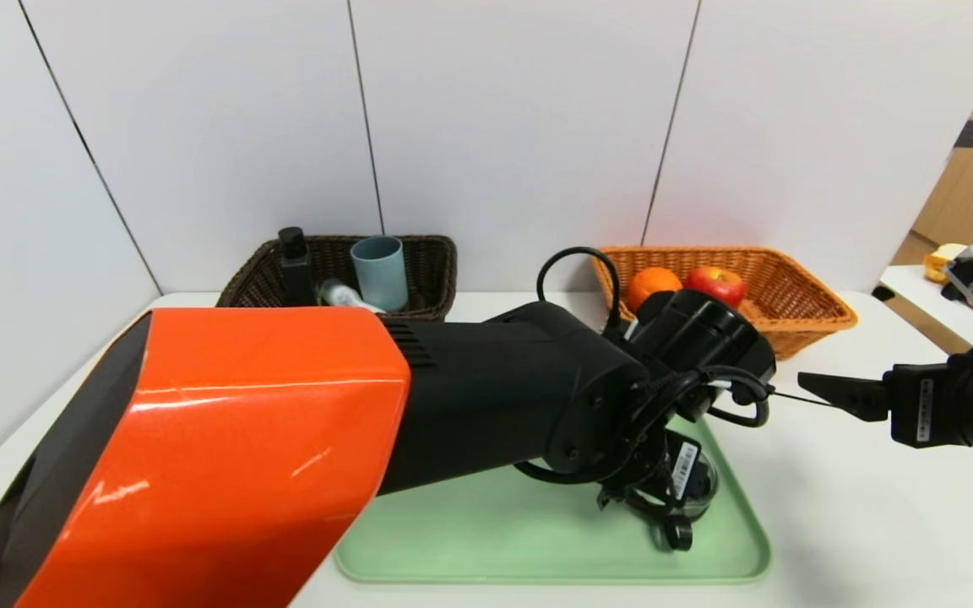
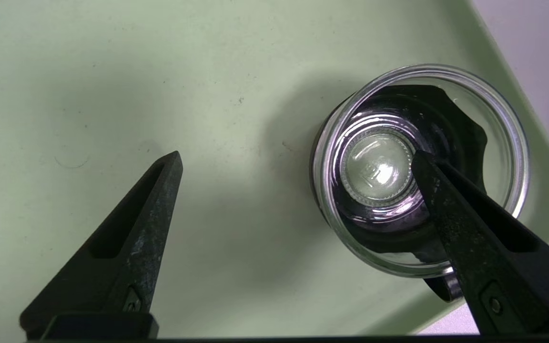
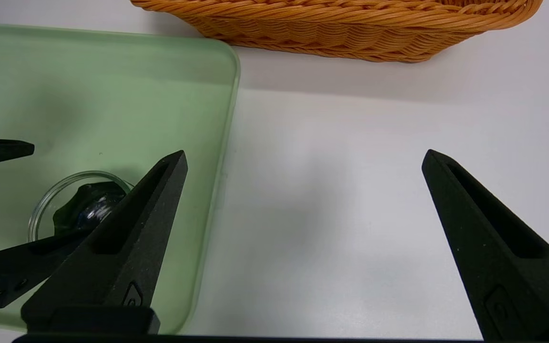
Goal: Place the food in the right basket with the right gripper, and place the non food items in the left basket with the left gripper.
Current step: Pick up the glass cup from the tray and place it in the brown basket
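Arm (image 1: 284,439) hides most of dish (image 1: 698,485) on tray (image 1: 537,540).

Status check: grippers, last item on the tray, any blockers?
Left gripper open, over clear dish on green tray, one finger over its middle. Right gripper open, idle over table beside tray. Nothing blocking.

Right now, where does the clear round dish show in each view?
Head view: the clear round dish sits on the green tray's right part, half hidden under the open left claw.
Left wrist view: dish beneath one claw finger.
Right wrist view: dish on the tray, beyond the open right claw.
Shared landmark: the green tray.
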